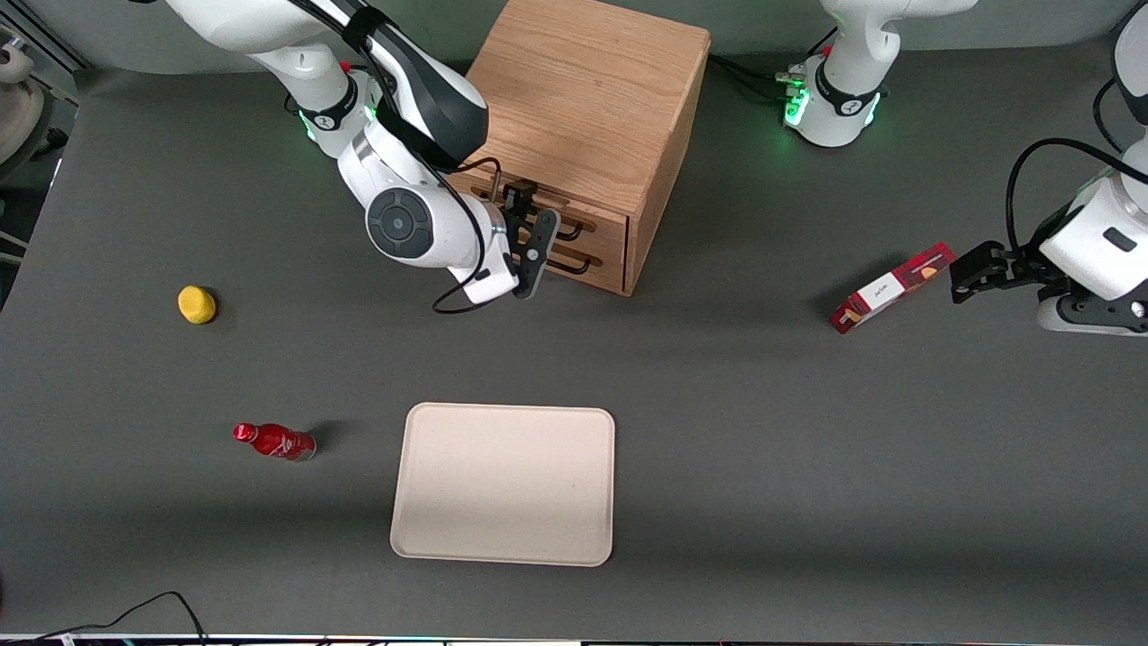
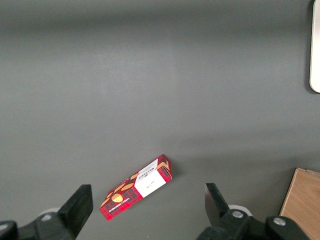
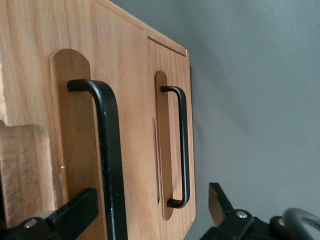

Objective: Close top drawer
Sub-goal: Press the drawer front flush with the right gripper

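Note:
The wooden cabinet (image 1: 583, 90) stands at the back of the table with its two drawers facing the front camera. The top drawer (image 1: 603, 226) sits nearly flush with the lower drawer (image 1: 596, 271). My right gripper (image 1: 529, 226) is right in front of the top drawer's black handle (image 1: 570, 224). In the right wrist view the gripper (image 3: 150, 195) is open. One finger (image 3: 75, 210) is beside the top drawer's handle (image 3: 107, 150) and the other (image 3: 219, 202) is past the lower drawer's handle (image 3: 183, 140). It holds nothing.
A beige tray (image 1: 504, 483) lies nearer the front camera than the cabinet. A red bottle (image 1: 273, 441) and a yellow object (image 1: 196, 304) lie toward the working arm's end. A red patterned box (image 1: 892, 287) lies toward the parked arm's end and also shows in the left wrist view (image 2: 136, 187).

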`<action>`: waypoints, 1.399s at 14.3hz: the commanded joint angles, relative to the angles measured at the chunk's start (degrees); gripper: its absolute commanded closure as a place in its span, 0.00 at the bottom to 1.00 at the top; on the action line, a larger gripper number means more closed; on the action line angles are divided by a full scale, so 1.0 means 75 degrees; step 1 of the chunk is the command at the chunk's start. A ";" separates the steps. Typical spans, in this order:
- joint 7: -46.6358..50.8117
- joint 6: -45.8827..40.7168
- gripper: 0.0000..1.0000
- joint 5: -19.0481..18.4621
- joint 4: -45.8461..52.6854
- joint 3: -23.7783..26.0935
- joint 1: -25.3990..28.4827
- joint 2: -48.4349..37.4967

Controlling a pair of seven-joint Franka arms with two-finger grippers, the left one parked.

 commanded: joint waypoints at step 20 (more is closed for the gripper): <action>0.3018 -0.2257 0.00 -0.1175 0.0933 -0.0085 -0.0583 -0.2713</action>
